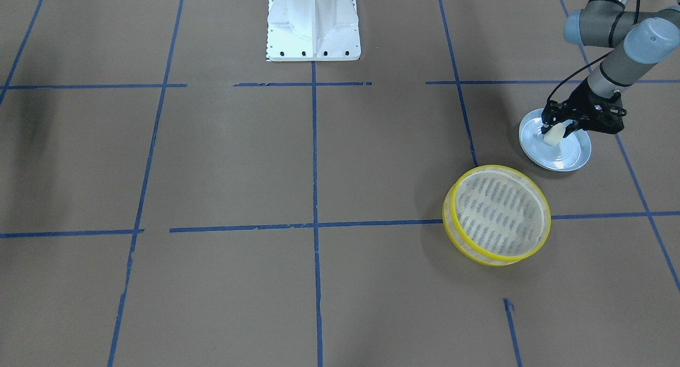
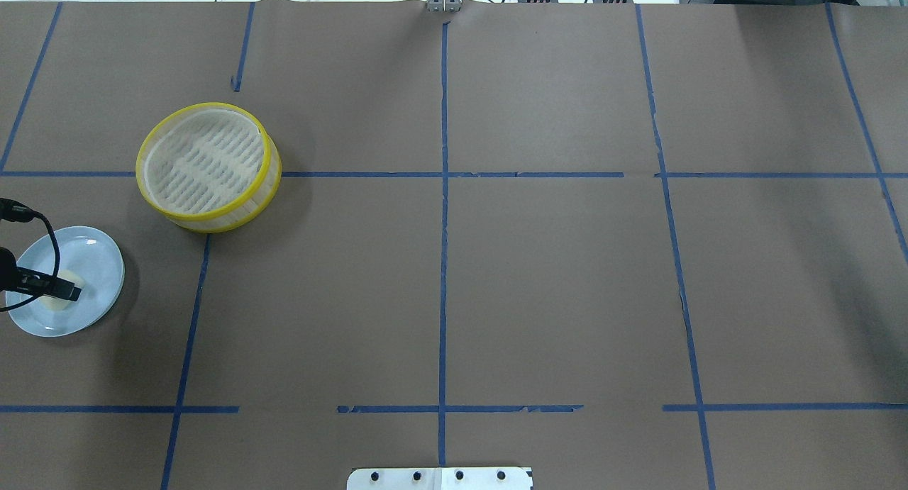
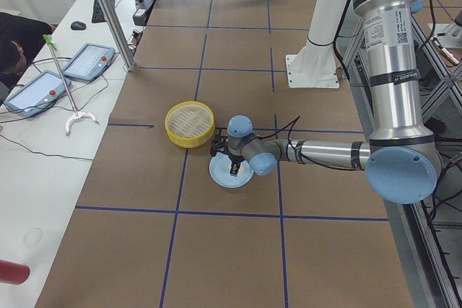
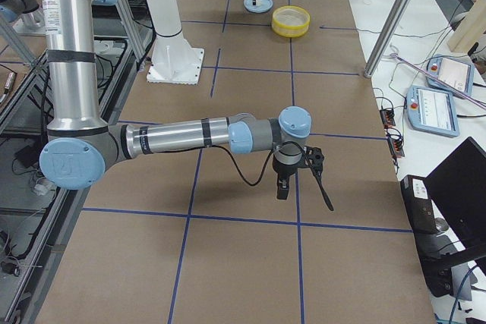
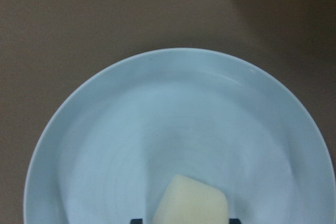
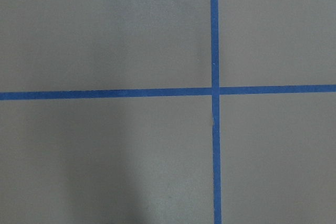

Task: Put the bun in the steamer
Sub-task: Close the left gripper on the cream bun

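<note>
One small, cream-white, blocky bun (image 1: 552, 137) is on or just above the pale blue ringed plate (image 1: 576, 154), flanked on both sides by the fingers of the left gripper (image 1: 550, 127). We should make sure of the grip, lift it straight up, clear the rim of the round, yellow-rimmed, slatted steamer (image 1: 499, 213) near the plate, then lower it over the middle. The right gripper (image 4: 282, 187) hangs well apart, and we cannot tell how its fingers stand.

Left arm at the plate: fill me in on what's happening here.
The left gripper is down over the blue-white plate, its fingers straddling the bun. Whether they have clamped it is unclear. The steamer sits empty beside the plate, so the bun is not yet placed. The right gripper hangs far from both.
</note>
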### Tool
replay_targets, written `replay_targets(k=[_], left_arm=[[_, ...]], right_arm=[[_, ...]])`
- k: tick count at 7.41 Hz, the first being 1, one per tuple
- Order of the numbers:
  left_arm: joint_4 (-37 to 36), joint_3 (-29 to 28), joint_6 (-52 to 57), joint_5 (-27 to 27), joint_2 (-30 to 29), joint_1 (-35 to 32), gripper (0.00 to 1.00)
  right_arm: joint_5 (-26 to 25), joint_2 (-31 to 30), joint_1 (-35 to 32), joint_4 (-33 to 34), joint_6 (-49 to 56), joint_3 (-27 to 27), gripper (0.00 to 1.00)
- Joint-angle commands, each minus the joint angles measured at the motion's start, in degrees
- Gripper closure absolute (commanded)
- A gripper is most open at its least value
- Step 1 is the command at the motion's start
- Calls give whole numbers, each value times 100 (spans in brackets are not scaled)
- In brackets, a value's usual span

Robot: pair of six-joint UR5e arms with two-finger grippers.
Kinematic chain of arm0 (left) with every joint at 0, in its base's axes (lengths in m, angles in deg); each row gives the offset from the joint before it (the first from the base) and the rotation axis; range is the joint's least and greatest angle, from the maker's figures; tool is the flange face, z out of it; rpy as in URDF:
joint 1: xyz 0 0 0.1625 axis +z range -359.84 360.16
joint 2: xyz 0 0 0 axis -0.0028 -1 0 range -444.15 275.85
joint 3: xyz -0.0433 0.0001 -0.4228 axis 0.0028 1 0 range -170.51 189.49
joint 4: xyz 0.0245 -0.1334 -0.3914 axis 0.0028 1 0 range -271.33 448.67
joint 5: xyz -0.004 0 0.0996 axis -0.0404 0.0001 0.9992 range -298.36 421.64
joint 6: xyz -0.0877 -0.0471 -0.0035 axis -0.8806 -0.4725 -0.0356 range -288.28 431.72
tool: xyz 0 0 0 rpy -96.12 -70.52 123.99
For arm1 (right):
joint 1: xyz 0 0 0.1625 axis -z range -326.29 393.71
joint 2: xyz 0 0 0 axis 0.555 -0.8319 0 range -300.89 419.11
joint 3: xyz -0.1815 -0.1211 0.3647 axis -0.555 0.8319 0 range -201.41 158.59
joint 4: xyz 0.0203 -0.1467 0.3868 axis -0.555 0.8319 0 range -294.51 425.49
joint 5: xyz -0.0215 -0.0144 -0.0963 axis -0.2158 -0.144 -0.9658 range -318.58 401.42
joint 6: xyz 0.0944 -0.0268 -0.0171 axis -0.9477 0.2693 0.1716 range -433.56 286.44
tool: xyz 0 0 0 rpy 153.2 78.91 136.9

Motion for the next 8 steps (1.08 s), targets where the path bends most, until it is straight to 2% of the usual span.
replay_targets(k=[1, 4, 6, 8], left_arm=[[0, 10, 0, 0, 1, -1, 51], [0, 28, 0, 0, 1, -9, 54], [9, 54, 0, -9, 44, -9, 63], [0, 81, 0, -17, 53, -9, 63]], right_arm=[[0, 0, 0, 0, 0, 0, 0], [0, 0, 0, 0, 0, 0, 0], [0, 0, 0, 0, 0, 0, 0], [0, 0, 0, 0, 0, 0, 0]])
